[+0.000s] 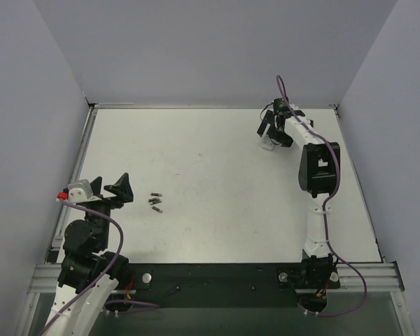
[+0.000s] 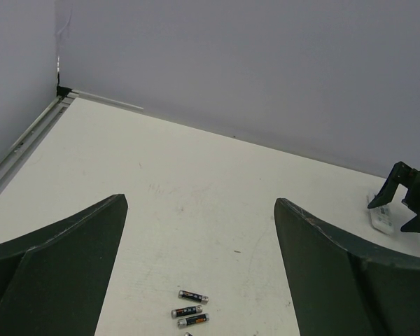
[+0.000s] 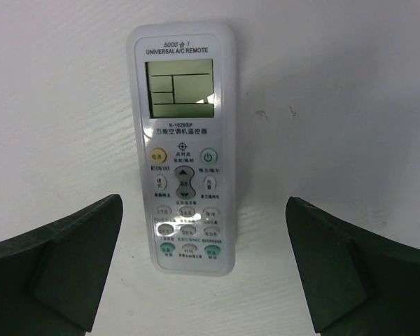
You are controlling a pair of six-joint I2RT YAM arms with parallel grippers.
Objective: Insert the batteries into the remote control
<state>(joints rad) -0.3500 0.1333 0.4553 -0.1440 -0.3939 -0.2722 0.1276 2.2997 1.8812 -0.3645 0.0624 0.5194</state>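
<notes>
**Top, left-wrist and right-wrist views.** The batteries [image 1: 155, 202] lie in a small loose cluster on the table [image 1: 224, 189], just ahead of the left end effector [image 1: 123, 189]. Its fingers stand wide apart and hold nothing. The remote control [image 3: 185, 150] lies near the far right corner, directly beneath the right end effector [image 1: 273, 133], which is likewise spread wide and empty.

The left arm is plainly nearer the batteries and the right arm nearer the remote control; the two things are well apart.

In the left-wrist view the batteries lie crosswise, their long axes roughly along the line joining the fingers [image 2: 63, 259]. A pinch across one cell would probably call for a wrist turn.

The right-wrist view shows the remote control's long axis running away between the fingers [image 3: 63, 259], with keypad and screen uppermost. No view shows the battery compartment. In the top view the end effector hides most of the remote control.
</notes>
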